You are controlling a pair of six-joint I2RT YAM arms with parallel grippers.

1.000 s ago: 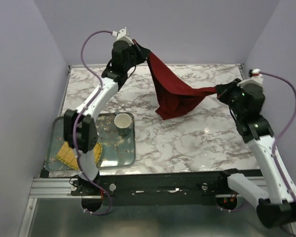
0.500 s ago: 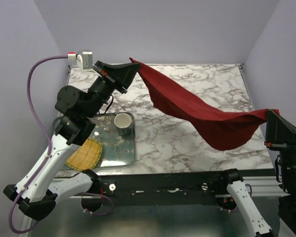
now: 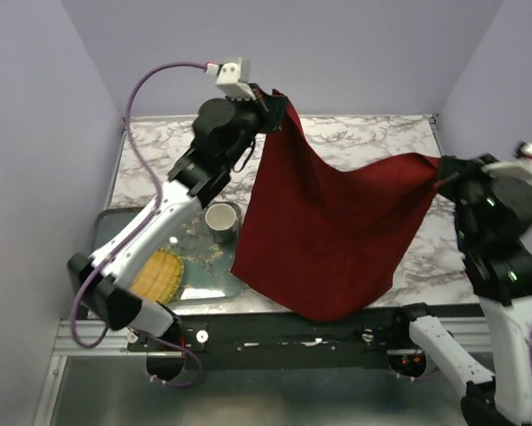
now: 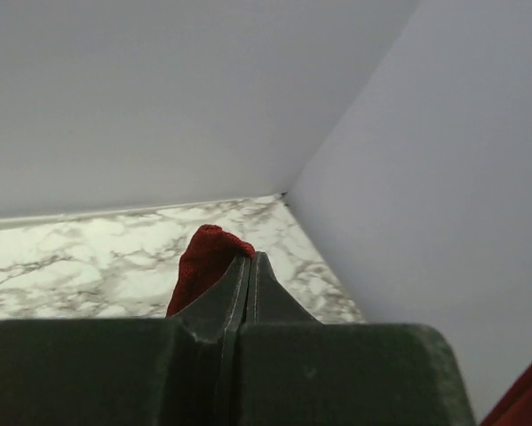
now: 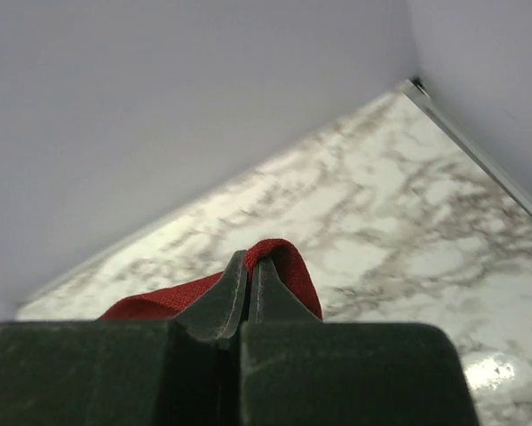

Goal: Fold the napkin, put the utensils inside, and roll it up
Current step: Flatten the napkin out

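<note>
napkin [image 3: 328,240] held spread above desk [image 3: 372,133], centre frame | left tool [image 3: 277,99], right tool [image 3: 440,174] clamped on top corners | likely for flat laying

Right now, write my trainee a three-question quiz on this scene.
1. True or false: the napkin is already rolled up.
2. The cup stands on: A the tray; B the mat; C the napkin.
3. Fill in: the left fingers and the right fingers are each shut on a ____ of the napkin.

Key: 1 false, it hangs spread open in the air between the two arms. 2 A. 3 corner.
</note>
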